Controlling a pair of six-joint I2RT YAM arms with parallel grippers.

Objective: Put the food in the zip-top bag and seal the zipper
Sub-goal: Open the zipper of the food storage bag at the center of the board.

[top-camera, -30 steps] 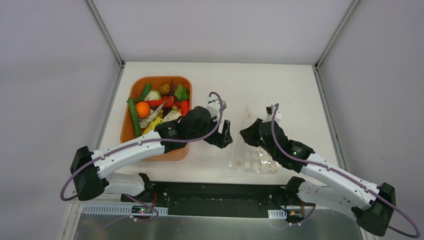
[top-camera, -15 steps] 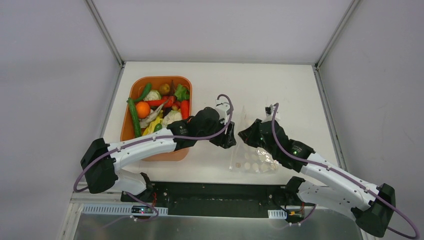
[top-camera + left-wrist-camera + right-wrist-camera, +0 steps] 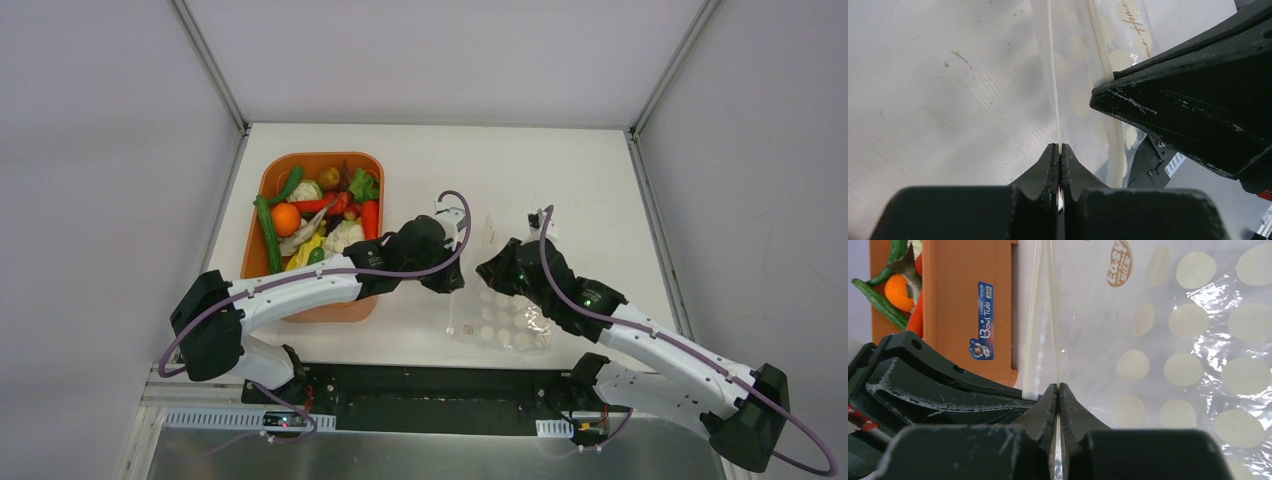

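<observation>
My left gripper [image 3: 1058, 149]: jaws pressed together on one lip of the zip-top bag [image 3: 503, 322], bottom centre of my left wrist view.
My right gripper [image 3: 1058, 388]: pinched shut on the bag's other lip.
The zipper [image 3: 1050, 315]: pale strips running up from both pinches, slightly apart.
Bag's place: lower centre-right of the overhead frame, on the white table [image 3: 560, 170].
The food [image 3: 310, 215]: in the orange tub [image 3: 325, 158], left of centre.
</observation>
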